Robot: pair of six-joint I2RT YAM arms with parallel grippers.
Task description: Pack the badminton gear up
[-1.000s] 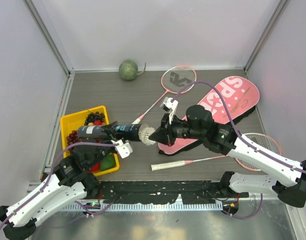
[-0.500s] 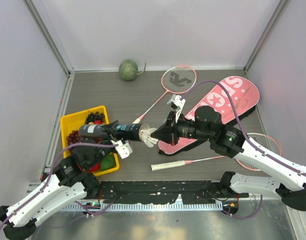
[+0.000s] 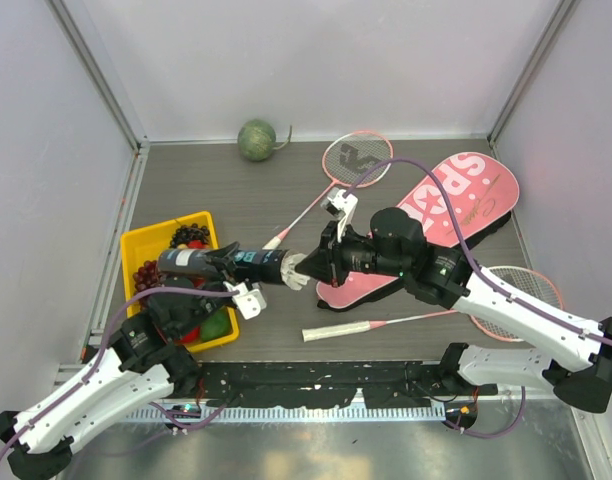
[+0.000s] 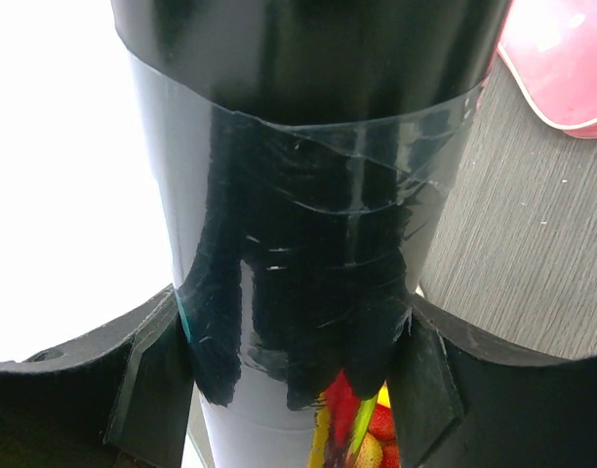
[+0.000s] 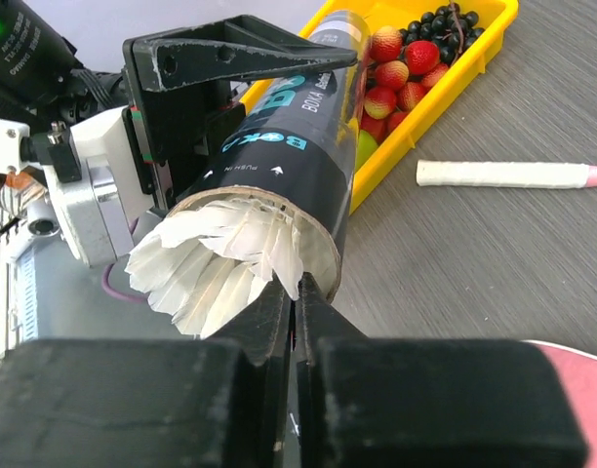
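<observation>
My left gripper (image 3: 224, 262) is shut on the long black tube (image 3: 251, 262) and holds it level above the table; in the left wrist view the tube (image 4: 308, 195) fills the space between the jaws. A white feather shuttlecock (image 3: 296, 270) sticks out of the tube's open mouth (image 5: 216, 258). My right gripper (image 3: 311, 268) is shut, its tips (image 5: 297, 292) against the feathers at the rim. One pink racket (image 3: 354, 158) lies at the back. The other (image 3: 516, 290) lies front right. The pink "SPORT" bag (image 3: 456, 205) lies under my right arm. No other shuttlecocks show.
A yellow tray (image 3: 146, 245) of fruit sits at the left under the tube and also shows in the right wrist view (image 5: 445, 88). A green melon (image 3: 256, 140) rests by the back wall. A white racket handle (image 3: 336, 330) lies near the front edge.
My right gripper drew back to the right, then came back left to the tube mouth. The shuttlecock now sits deeper in the tube. The left arm barely moved.
</observation>
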